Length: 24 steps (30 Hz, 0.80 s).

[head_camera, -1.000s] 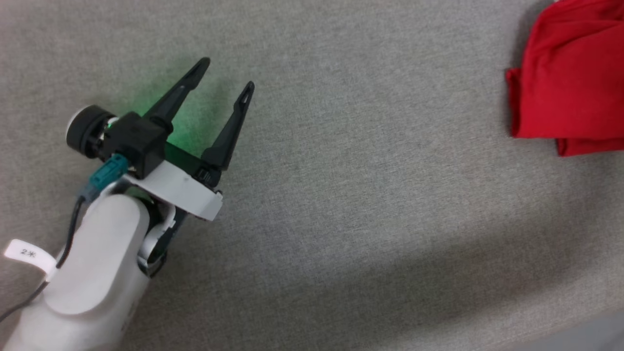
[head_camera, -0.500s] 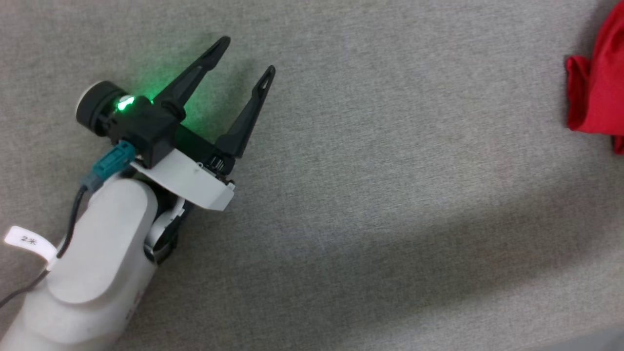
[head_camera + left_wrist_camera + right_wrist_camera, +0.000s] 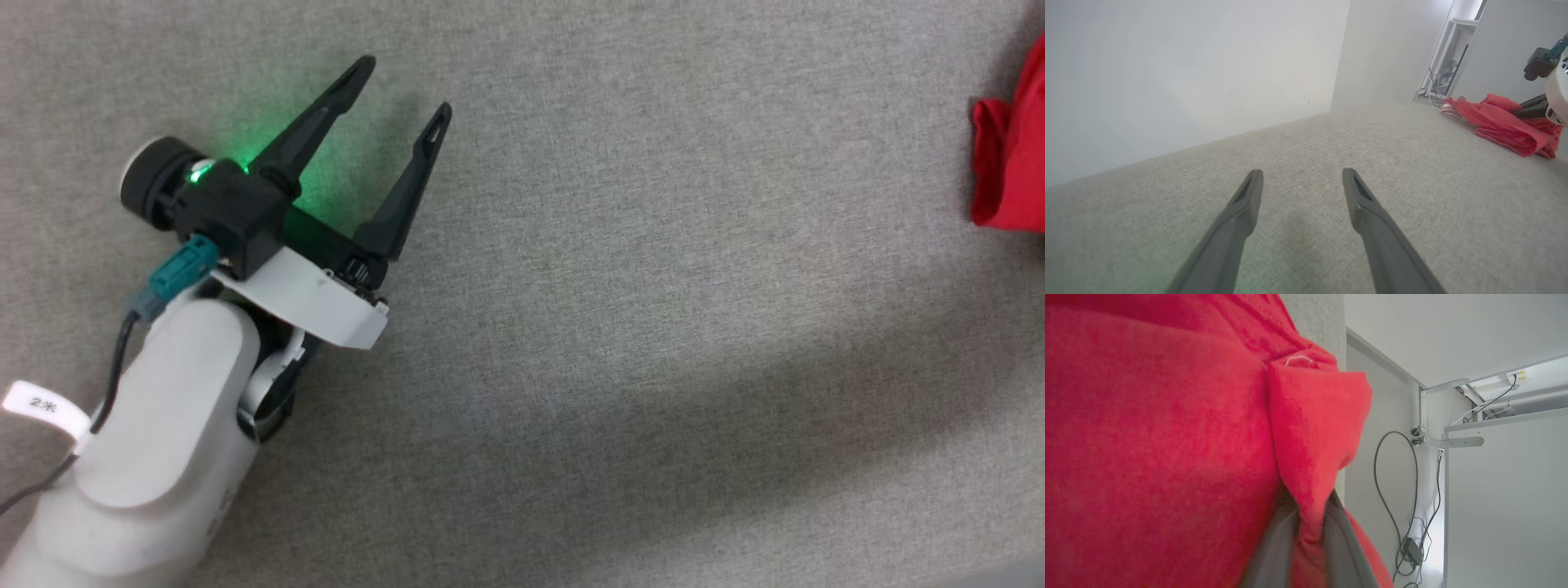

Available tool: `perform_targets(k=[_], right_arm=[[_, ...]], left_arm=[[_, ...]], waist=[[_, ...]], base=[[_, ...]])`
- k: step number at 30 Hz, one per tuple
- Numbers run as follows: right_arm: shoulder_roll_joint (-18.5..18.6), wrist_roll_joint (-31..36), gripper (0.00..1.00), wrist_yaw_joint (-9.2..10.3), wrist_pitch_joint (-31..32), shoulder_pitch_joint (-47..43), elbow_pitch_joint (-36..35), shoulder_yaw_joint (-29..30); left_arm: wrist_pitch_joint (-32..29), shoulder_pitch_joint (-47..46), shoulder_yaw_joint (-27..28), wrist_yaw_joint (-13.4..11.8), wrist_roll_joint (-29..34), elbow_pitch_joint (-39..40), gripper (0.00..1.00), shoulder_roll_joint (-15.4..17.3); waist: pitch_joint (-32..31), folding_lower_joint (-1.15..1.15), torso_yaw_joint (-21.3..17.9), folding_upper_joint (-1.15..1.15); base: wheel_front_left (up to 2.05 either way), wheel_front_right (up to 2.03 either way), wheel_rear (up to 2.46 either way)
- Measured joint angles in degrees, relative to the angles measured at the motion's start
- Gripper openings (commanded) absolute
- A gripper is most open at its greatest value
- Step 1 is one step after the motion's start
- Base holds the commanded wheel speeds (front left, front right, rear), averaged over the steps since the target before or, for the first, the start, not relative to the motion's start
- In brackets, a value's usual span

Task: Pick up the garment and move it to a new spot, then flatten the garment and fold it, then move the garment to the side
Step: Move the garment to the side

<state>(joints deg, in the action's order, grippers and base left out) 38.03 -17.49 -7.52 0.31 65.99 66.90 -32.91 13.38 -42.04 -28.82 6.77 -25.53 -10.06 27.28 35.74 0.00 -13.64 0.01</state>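
Note:
The garment point(image 3: 1008, 163) is bright red; just its bunched edge shows at the far right of the head view. In the left wrist view the garment point(image 3: 1502, 122) lies crumpled at the grey surface's far right, a striped white sleeve end at its back. My right gripper point(image 3: 1310, 526) is shut on a fold of the garment point(image 3: 1167, 437), which hangs close before that camera. Its dark fingers point(image 3: 1533, 108) reach into the cloth. My left gripper point(image 3: 402, 90) hovers open over bare surface, far left of the garment, nothing between its fingers point(image 3: 1241, 212).
A grey fabric-covered surface point(image 3: 653, 286) spans the head view, with its front edge at the lower right point(image 3: 1012, 572). A pale wall point(image 3: 1188, 73) rises behind it. Beyond the surface's right end are a white cabinet point(image 3: 1506, 498), a metal bracket and hanging cables point(image 3: 1396, 477).
The garment has slid rightward in the head view until just its edge shows. My left gripper has shifted slightly up and right, still open.

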Motion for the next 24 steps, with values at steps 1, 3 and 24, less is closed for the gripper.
perform_targets(k=[1,3,24], right_arm=[[-0.1,0.04,0.25,0.0,-0.24,0.3,0.58,0.21],[-0.21,0.05,0.4,0.0,-0.43,0.7,1.55,0.67],[-4.66,-4.45,1.0,0.0,-5.13,0.21,4.11,5.87]], left_arm=[[0.01,0.15,0.01,-0.07,-0.05,-0.16,1.0,0.03],[0.11,0.59,0.09,-0.23,-0.16,-0.4,1.0,0.04],[1.6,11.76,5.19,-2.09,-2.74,-1.83,1.0,-1.15]], waist=[[-0.25,0.0,0.03,0.0],[-0.83,0.0,0.1,0.0],[-11.4,0.0,4.73,0.0]], base=[[0.0,0.0,0.0],[0.0,0.0,0.0],[0.0,0.0,0.0]])
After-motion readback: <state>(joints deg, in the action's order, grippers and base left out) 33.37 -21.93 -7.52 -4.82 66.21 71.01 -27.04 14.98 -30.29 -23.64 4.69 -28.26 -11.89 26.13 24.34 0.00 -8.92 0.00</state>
